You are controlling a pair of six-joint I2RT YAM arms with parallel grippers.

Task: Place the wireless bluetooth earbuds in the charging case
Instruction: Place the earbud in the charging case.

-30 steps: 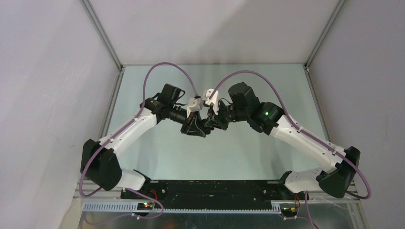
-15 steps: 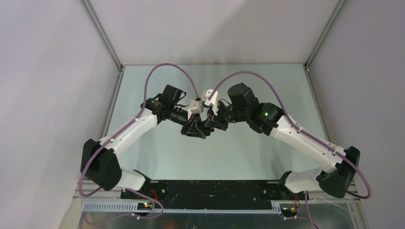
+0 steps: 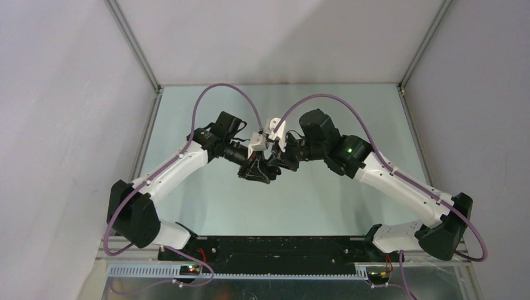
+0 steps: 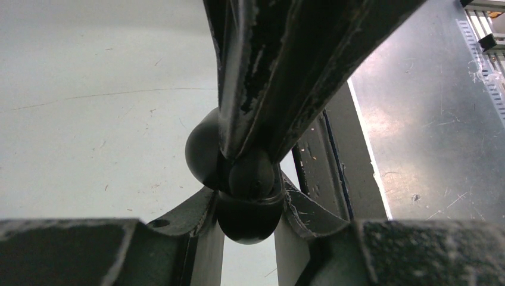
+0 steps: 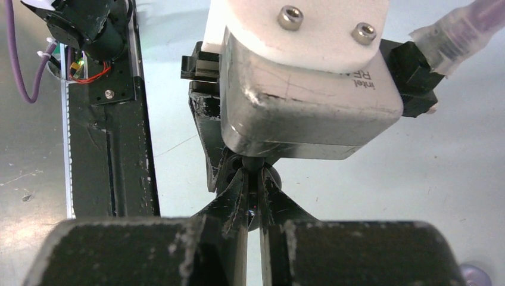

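The pale green tabletop point(image 3: 325, 206) fills the floor of the booth, with a black base plate point(image 3: 281, 247) along its 6 o'clock edge. From that plate the left arm point(image 3: 175, 169) rises from about 7 o'clock and the right arm point(image 3: 400, 184) from about 5 o'clock. Both bend inward and meet nose to nose just past the middle of the tabletop, toward 12 o'clock. A purple cable point(image 3: 209, 94) loops over each arm.

In the right wrist view, the grey and white camera block point(image 5: 304, 113) of the left wrist sits at 12 o'clock, right above the meeting point.

The left pincer point(image 4: 249, 205) is clenched on the charging case point(image 4: 247, 225), a black rounded shell held up off the tabletop, with a finger on either side of it. At about 10 o'clock from the case there is a black dome point(image 4: 202, 152) touching it. I cannot tell whether that is the case's lid or something else.

The right pincer point(image 5: 252, 182) comes at the case from 12 o'clock in the left wrist view. Its worn fingers are pinched almost together, with only a thin slit between them. At their tips is a small black earbud point(image 4: 253, 176), gripped there and sitting right at the mouth of the case, touching its rim. How far it has gone in is hidden by the fingers.

Up off the tabletop, at the 5 o'clock corner of the right wrist view, a bit of purple cable point(image 5: 474, 276) shows, well apart from the pincers.
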